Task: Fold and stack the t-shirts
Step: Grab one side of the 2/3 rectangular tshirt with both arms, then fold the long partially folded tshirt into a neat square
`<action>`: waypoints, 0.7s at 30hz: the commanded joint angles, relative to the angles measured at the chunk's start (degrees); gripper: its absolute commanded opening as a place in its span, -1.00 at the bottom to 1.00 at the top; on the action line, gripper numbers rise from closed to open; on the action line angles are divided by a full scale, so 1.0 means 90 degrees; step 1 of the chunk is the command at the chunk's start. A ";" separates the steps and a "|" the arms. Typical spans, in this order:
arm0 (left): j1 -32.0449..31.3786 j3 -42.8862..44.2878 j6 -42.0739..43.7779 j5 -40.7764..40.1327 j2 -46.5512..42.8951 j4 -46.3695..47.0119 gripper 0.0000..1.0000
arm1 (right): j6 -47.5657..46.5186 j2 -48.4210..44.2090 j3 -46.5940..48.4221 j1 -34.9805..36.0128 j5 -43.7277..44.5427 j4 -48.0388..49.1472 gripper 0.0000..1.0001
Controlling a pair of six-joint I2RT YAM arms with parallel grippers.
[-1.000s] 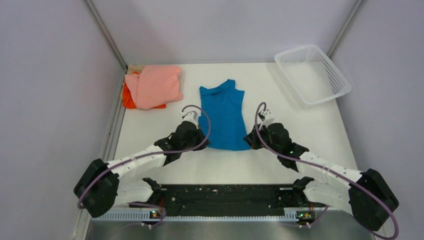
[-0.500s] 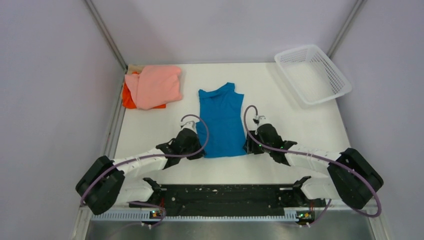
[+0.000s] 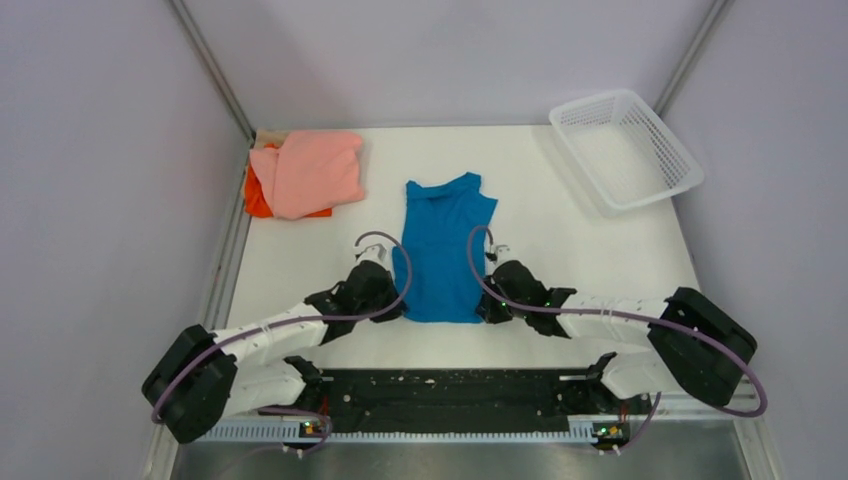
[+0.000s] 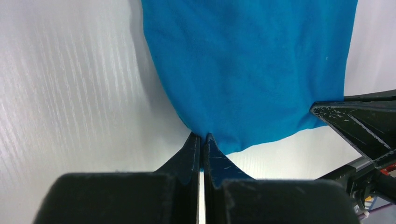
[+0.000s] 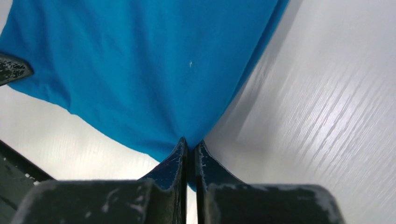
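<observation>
The bright blue t-shirt (image 3: pixel 443 250) lies on the white table (image 3: pixel 580 250), folded into a narrow strip, collar at the far end. My left gripper (image 3: pixel 394 305) is shut on its near left corner; in the left wrist view (image 4: pixel 201 137) the cloth (image 4: pixel 252 65) is pinched between the tips. My right gripper (image 3: pixel 483 308) is shut on the near right corner, with the blue cloth (image 5: pixel 140 70) nipped at the tips (image 5: pixel 191 143). The salmon-pink t-shirt (image 3: pixel 308 170) lies folded on the orange one (image 3: pixel 256 200) at the far left.
A white plastic mesh basket (image 3: pixel 625 148) stands at the far right corner. Grey walls close in the left, back and right. A black rail (image 3: pixel 450 392) runs along the near edge between the arm bases.
Both grippers have dragged the blue shirt's near edge toward the arm bases. The shirt has slid nearer. The pink and orange pile has not moved.
</observation>
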 commanded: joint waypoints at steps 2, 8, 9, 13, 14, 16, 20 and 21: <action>-0.0136 -0.0278 -0.0221 0.0165 -0.0796 -0.0395 -1.00 | 0.0278 -0.0397 -0.0156 0.0435 -0.0070 -0.1159 -1.00; -0.0577 -0.0276 -0.0159 0.0234 -0.2575 -0.0829 -1.00 | 0.0277 -0.2296 -0.0075 0.0631 -0.0506 -0.1699 -1.00; -0.0584 -0.0156 -0.0065 0.0234 -0.2830 -0.0850 -1.00 | 0.0236 -0.2630 0.0072 0.0627 -0.0429 -0.1828 -1.00; -0.0585 0.0496 0.0269 -0.0074 -0.3150 -0.0836 -1.00 | -0.0055 -0.3355 0.0809 0.0622 0.0203 -0.2338 -1.00; -0.0585 0.0645 0.0297 -0.0372 -0.3102 -0.0871 -1.00 | -0.0145 -0.3354 0.1005 0.0612 0.0334 -0.2424 -1.00; -0.0580 0.0862 0.0450 -0.1023 -0.2925 -0.0742 -1.00 | -0.0227 -0.3265 0.1370 0.0575 0.0818 -0.2604 -1.00; -0.0497 0.1611 0.0703 -0.1960 -0.2184 -0.0814 -1.00 | -0.0278 -0.2968 0.1850 -0.0046 0.1100 -0.2524 -1.00; -0.0434 0.1810 0.0718 -0.2031 -0.1968 -0.0828 -1.00 | -0.0275 -0.2877 0.1919 -0.0301 0.1035 -0.2433 -1.00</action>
